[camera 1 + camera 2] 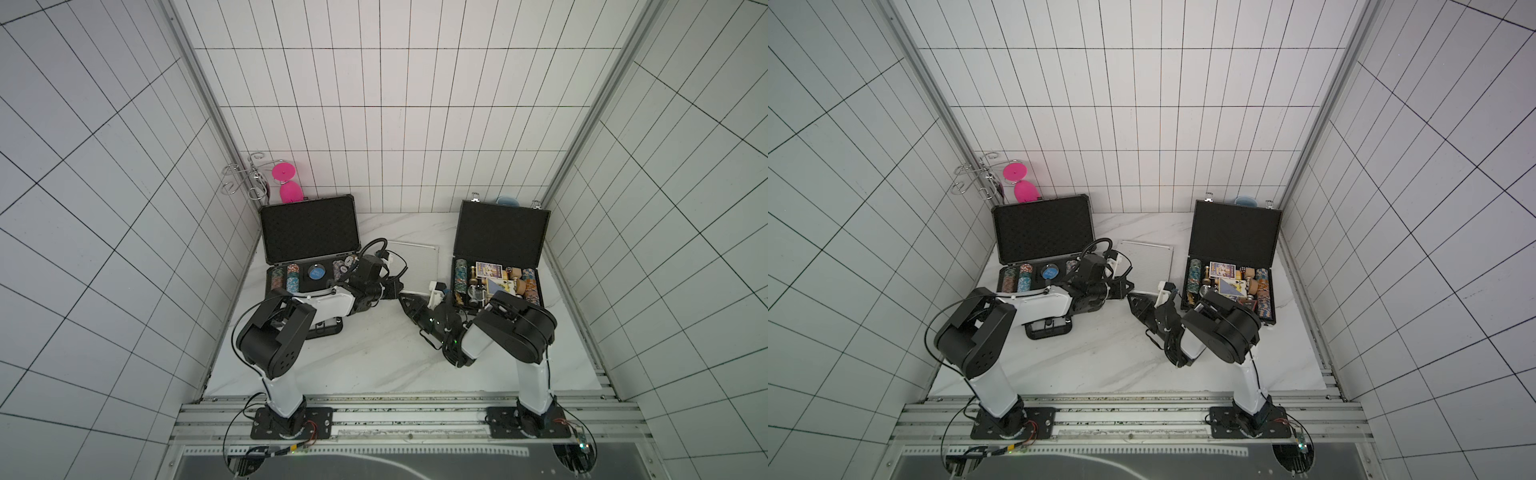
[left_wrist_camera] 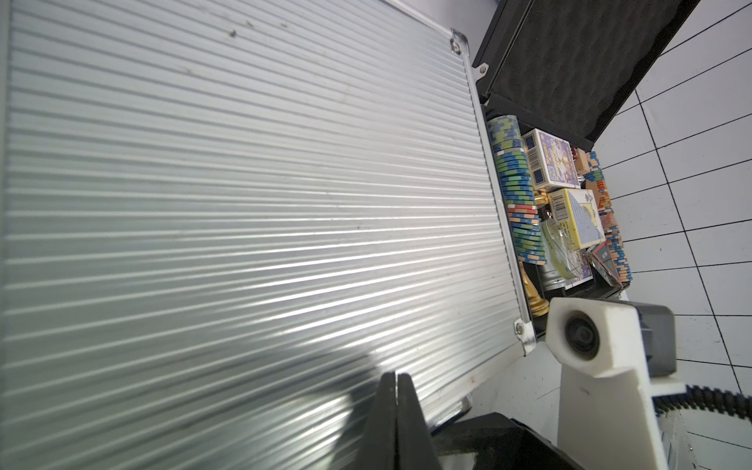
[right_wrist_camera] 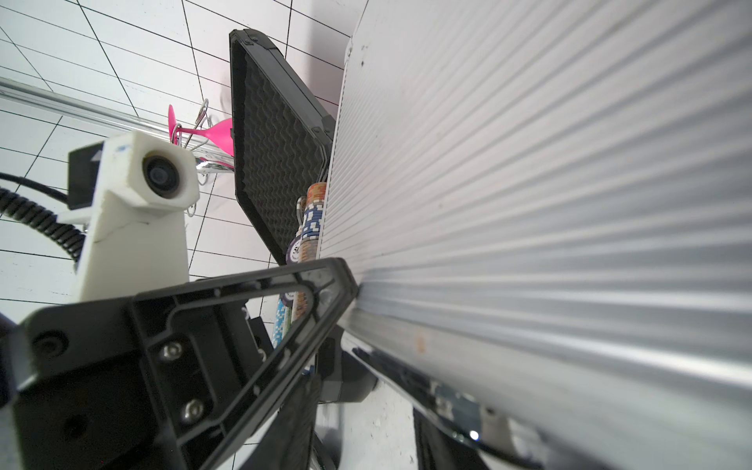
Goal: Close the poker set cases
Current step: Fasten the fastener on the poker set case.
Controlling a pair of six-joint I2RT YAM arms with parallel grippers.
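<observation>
At desk [image 1: 365, 353] centre, between the open wide dark grey case [image 1: 309, 235] and black textured case [image 1: 498, 232], the ribbed silver aluminium case [image 1: 412, 266] lies lid-down. The left pincer [image 2: 395, 378], tips together, leans on its edge, probably seating it; the right pincer [image 1: 405, 300] sits alongside, gap unclear.

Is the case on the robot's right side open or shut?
Open. The right case has its lid raised, foam lining showing; chips and card boxes lie exposed inside.

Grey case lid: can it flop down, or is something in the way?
The left arm reaches across the front of the open grey case, above its base, likely in the lid's path.
</observation>
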